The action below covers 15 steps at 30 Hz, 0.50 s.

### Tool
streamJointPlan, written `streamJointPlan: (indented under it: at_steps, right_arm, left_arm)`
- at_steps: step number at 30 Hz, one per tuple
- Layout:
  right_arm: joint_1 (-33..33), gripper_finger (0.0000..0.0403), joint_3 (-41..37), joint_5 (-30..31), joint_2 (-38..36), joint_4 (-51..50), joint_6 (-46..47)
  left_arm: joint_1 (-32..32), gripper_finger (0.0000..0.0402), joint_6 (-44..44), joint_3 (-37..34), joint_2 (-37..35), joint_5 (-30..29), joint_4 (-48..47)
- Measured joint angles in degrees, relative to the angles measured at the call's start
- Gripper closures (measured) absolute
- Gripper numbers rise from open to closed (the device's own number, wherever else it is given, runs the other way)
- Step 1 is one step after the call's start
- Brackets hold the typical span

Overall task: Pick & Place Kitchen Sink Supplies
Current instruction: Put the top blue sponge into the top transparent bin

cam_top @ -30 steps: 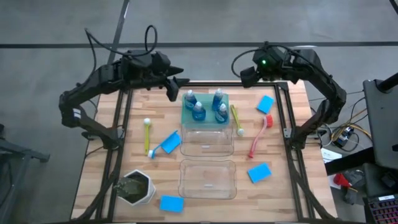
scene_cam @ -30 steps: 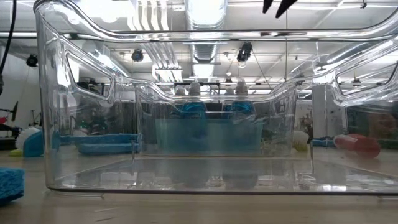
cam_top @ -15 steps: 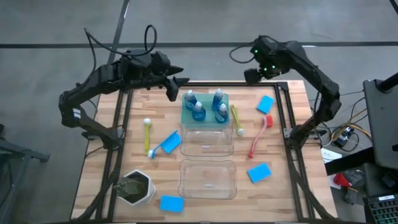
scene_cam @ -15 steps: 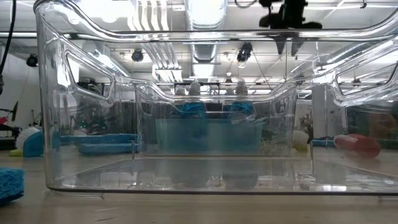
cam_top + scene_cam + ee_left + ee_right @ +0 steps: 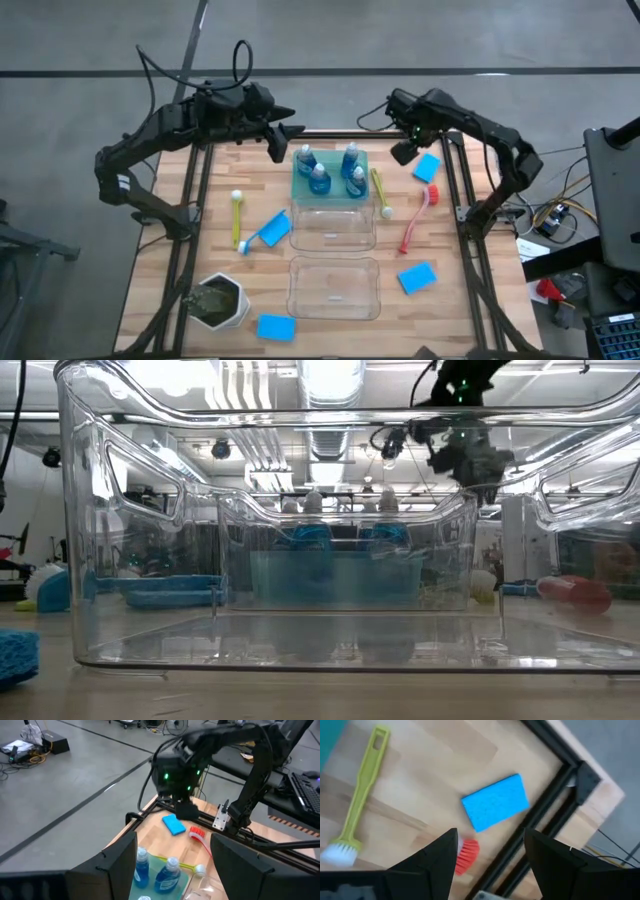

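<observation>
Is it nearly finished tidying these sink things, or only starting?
Only starting, it seems. The four bottles stand on the green tray, but both clear bins hold nothing. The right gripper hangs open over a blue sponge by the far right edge; the left gripper waits open. Sponges and brushes lie loose on the table.

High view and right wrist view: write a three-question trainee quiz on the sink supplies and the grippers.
1. True or false: the four bottles stand on the green tray.
2. Which supply lies nearest the right gripper?
A. the sponge by the table's right rail
B. the sponge beside the plant pot
C. the yellow-green brush on the table's left
3. Fill in: the two clear bins hold ____ supplies.

Key:
1. True.
2. A. The right wrist view shows that sponge just past the open fingers.
3. No; both are empty. The left gripper waits open at the far edge.
</observation>
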Motion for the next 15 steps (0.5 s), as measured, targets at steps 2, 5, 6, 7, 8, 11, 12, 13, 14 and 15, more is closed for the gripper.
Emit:
streamJointPlan:
  at_steps: [2,5,6,7,8,11,12,13,14,15]
  right_arm:
    - [-0.03,0.0179,-2.92,-0.22,0.29,2.37,0.00]
    - [-0.16,0.0179,-7.61,-0.53,0.32,5.86,0.06]
    - [-0.24,0.0179,-9.14,-0.51,0.32,6.67,0.13]
    - [-0.28,0.0179,-10.68,-0.29,0.32,7.25,0.24]
    - [-0.29,0.0179,-12.10,0.23,0.32,7.70,0.32]
    - [-0.31,0.0179,-16.01,1.43,0.32,9.21,0.48]
    - [-0.29,0.0179,-17.21,1.44,0.32,10.04,0.24]
    - [-0.29,0.0179,-18.40,1.46,0.32,10.95,0.06]
    - [-0.31,0.0179,-19.43,1.46,0.32,11.65,0.02]
    - [-0.31,0.0179,-20.54,1.49,0.28,12.38,0.02]
  left_arm:
    - [0.00,0.0158,-0.22,0.01,0.00,0.00,0.00]
    - [0.00,0.0158,-0.24,0.01,0.00,0.02,0.11]
    - [0.00,0.0158,-0.24,0.01,0.00,0.02,0.32]
    - [0.00,0.0158,-0.24,0.01,0.02,0.02,0.39]
    - [0.00,0.0158,-0.26,0.01,0.02,0.01,0.36]
    - [0.00,0.0158,-0.28,0.00,0.02,0.00,0.37]
    - [0.00,0.0158,-0.30,0.01,0.02,0.01,0.37]
    - [0.00,0.0158,-0.32,0.01,0.02,0.00,0.36]
    - [0.00,0.0158,-0.33,0.01,0.02,0.00,0.40]
    - [0.00,0.0158,-0.33,0.01,0.02,0.00,0.45]
